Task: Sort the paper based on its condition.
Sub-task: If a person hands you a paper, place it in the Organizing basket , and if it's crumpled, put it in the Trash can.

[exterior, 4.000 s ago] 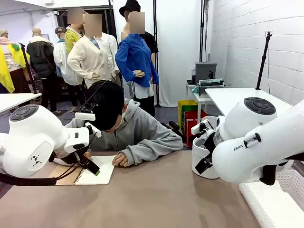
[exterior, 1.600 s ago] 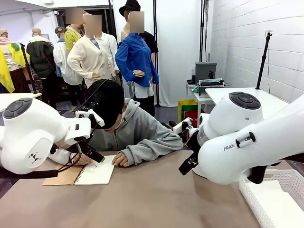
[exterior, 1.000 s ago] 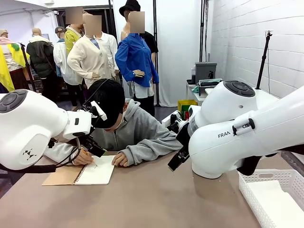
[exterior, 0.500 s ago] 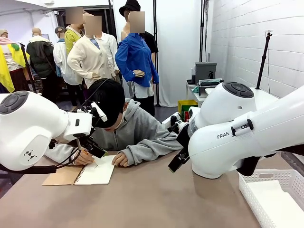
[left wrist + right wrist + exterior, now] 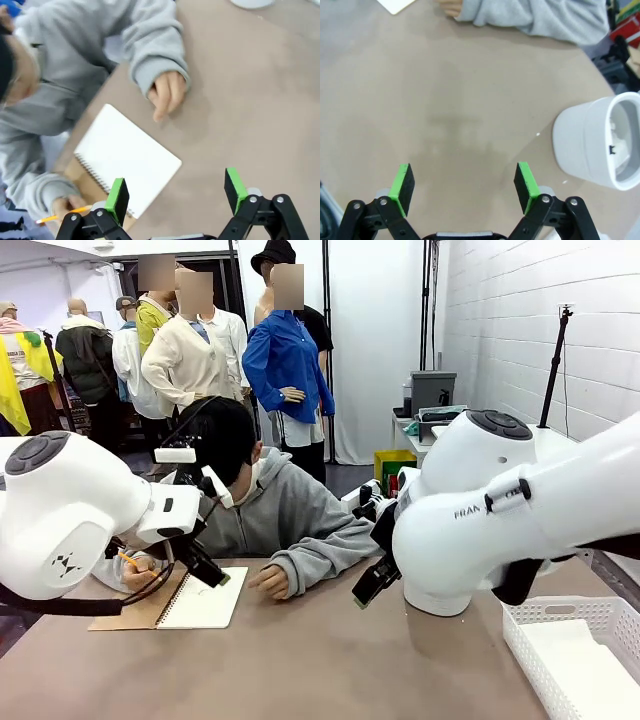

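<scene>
Front view is showing you a job that is already under way: paper is lying in the basket, so by my reading part of the sorting is behind you. The paper you are looking at is the white page lying open in the spiral notebook, at the far left of the table in front of the person. That person is holding a pencil in one hand and resting the other hand on the table just beside the notebook.

Your left gripper is hovering over the notebook's near edge, fingers spread wide with nothing between them. Your right gripper is hanging over bare tabletop, equally wide and carrying nothing.

Two containers are standing ready. The white lattice basket is sitting at the near right corner. Its floor is reading as plain white, and that is flat paper lying in it. The round white tub is standing near the table's right edge, and its inside is showing crumpled white paper with a small black mark.
</scene>
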Available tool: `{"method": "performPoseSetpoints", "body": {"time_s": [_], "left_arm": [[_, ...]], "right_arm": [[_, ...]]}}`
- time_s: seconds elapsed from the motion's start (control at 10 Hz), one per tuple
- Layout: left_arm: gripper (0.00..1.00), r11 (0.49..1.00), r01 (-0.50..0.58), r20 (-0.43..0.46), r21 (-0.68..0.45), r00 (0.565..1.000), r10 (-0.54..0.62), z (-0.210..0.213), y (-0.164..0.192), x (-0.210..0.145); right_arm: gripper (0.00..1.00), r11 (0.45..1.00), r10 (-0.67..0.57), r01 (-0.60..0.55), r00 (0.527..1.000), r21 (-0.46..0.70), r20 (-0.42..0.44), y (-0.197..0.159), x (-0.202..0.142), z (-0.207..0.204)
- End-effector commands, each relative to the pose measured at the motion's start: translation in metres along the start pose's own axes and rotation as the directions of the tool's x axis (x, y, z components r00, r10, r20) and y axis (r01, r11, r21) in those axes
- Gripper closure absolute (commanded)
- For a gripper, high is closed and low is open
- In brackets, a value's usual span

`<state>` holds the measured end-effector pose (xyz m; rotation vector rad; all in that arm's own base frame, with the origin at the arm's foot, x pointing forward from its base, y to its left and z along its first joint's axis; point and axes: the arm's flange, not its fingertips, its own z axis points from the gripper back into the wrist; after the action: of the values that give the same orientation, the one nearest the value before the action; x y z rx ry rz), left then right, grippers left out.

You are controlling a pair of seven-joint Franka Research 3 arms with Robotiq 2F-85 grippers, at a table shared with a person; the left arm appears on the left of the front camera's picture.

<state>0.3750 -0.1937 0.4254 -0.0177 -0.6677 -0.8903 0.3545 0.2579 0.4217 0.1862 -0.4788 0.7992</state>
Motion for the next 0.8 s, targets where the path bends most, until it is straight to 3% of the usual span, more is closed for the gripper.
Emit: {"method": "performPoseSetpoints", "body": {"time_s": [0.0, 0.1, 0.3, 0.5, 0.7], "left_arm": [[0.00, 0.985, 0.060, -0.075, -0.159, 0.995, -0.072, 0.027, 0.022, -0.006], [0.00, 0.967, 0.084, -0.058, -0.241, 0.993, -0.101, 0.036, 0.027, -0.009], [0.00, 0.899, 0.183, 0.084, -0.398, 0.983, -0.163, 0.070, 0.032, -0.017], [0.00, 0.893, 0.209, 0.155, -0.398, 0.975, -0.159, 0.108, 0.041, -0.021], [0.00, 0.914, 0.195, 0.164, -0.355, 0.976, -0.144, 0.138, 0.046, -0.018]], "right_arm": [[0.00, 0.994, -0.041, 0.044, 0.999, 0.100, -0.033, -0.005, 0.009, 0.013], [0.00, 0.987, -0.040, 0.045, 0.999, 0.155, -0.030, -0.004, 0.012, 0.018], [0.00, 0.976, -0.001, 0.007, 1.000, 0.219, -0.026, 0.004, 0.019, 0.032], [0.00, 0.958, 0.044, -0.045, 0.999, 0.283, 0.009, 0.015, 0.032, 0.056], [0.00, 0.966, 0.087, -0.096, 0.995, 0.241, 0.048, 0.025, 0.053, 0.092]]}}
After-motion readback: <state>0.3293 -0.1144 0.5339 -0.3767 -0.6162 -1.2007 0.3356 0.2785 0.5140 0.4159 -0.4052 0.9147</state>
